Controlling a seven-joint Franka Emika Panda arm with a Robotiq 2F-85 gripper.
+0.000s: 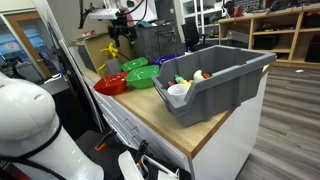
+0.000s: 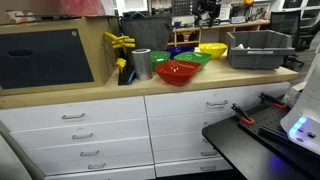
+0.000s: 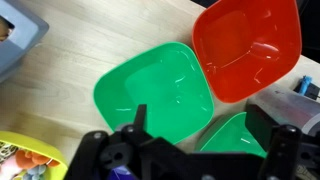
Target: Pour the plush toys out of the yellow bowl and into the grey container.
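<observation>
In the wrist view my gripper (image 3: 207, 132) is open and empty, well above the counter, over a green bowl (image 3: 150, 92). The yellow bowl (image 3: 24, 160) shows at the bottom left corner with small mixed-colour plush toys (image 3: 18, 166) in it. It also stands on the counter in an exterior view (image 2: 212, 50), next to the grey container (image 2: 260, 48). The grey container fills the right of the counter in an exterior view (image 1: 225, 75), with a few small toys (image 1: 200, 75) and a white cup (image 1: 178, 90) inside. A corner of it shows in the wrist view (image 3: 15, 35).
A red bowl (image 3: 245, 45) and a second green bowl (image 3: 235, 135) lie close to the first. A metal cup (image 2: 141, 64) and a yellow object (image 2: 120, 42) stand near the wall. A blue bowl (image 2: 180, 50) sits behind the green ones.
</observation>
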